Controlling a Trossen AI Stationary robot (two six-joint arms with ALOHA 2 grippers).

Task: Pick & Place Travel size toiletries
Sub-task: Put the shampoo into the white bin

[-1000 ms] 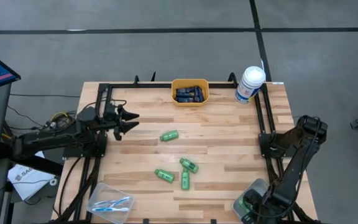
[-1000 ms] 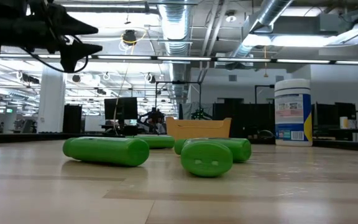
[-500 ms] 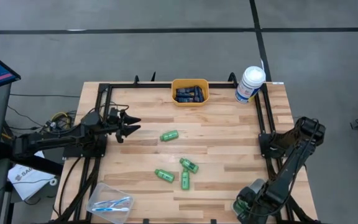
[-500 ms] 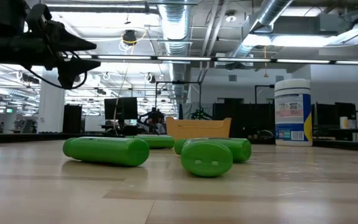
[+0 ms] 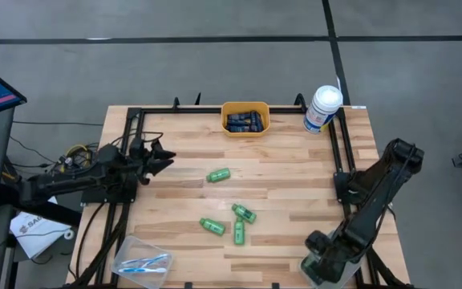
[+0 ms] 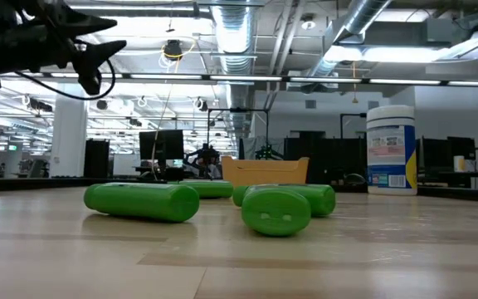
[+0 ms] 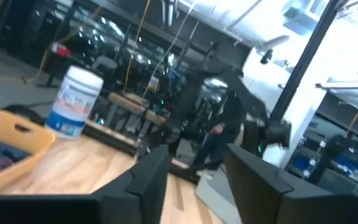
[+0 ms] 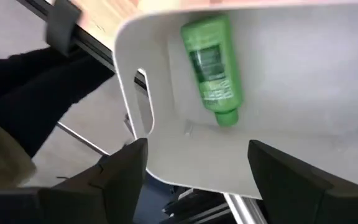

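high: four green bottles (image 5: pixel 218 174) loose mid-desk (image 5: pixel 295 193), left gripper (image 5: pixel 160 158) above left edge | low: bottles lying flat | left wrist: fingers (image 7: pixel 148 180) narrowly apart, empty | right wrist: fingers (image 8: pixel 123 171) wide over white bin (image 8: pixel 303 74), bottle inside

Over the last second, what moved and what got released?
The right tool opened over the white plastic bin at the table's near right corner, leaving a green travel bottle lying inside. The left tool drew back slightly toward the left edge. The four green bottles on the table, yellow bin and white canister stayed put.
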